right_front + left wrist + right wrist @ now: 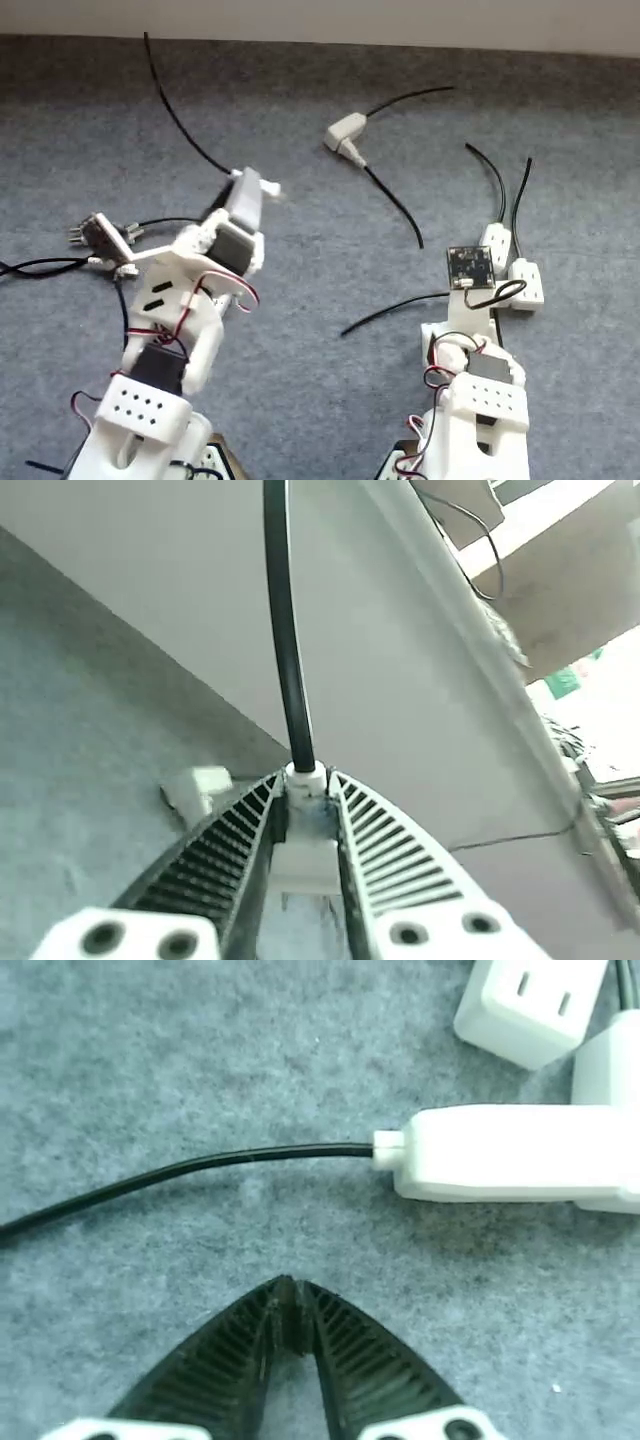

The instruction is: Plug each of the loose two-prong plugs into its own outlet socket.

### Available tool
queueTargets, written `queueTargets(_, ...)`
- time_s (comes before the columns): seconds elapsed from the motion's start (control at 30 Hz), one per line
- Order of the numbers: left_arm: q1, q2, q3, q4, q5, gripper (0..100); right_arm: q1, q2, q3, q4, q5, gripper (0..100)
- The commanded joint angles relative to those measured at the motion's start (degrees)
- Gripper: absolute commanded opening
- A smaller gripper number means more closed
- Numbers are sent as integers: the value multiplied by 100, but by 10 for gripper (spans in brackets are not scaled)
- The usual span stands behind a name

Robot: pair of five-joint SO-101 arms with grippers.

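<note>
Seemingly light and rigid, the plug [305, 865] sits clamped by its body in the left claw [307, 788]; the right claw [295, 1295] is closed, empty.

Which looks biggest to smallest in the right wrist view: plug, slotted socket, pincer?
1. pincer and plug: about alike. The pincer is nearest the camera, so no ranking.
2. slotted socket: smallest, cropped by the frame edge.

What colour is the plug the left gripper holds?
White plug, black cord; left wrist view shows it best.
</note>
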Motion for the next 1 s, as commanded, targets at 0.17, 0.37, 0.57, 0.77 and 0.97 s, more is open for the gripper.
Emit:
queueTargets(0.17, 435, -48, 92, -949, 2769, 6, -1525, 75, -2211, 2158, -501, 7)
queueTargets(0.37, 444, -48, 673, -1855, 2752, 6, -2686, 101, -3609, 3231, -589, 7)
queueTargets(0.57, 453, -31, 708, -1916, 2752, 6, -3257, 1288, -4804, 3793, -580, 7)
queueTargets(0.77, 453, -48, 813, -1943, 2752, 6, -3275, 3178, -6615, 3873, -589, 7)
queueTargets(0.97, 558, -48, 892, -1952, 2752, 6, -3292, 4558, -8004, 3881, -624, 7)
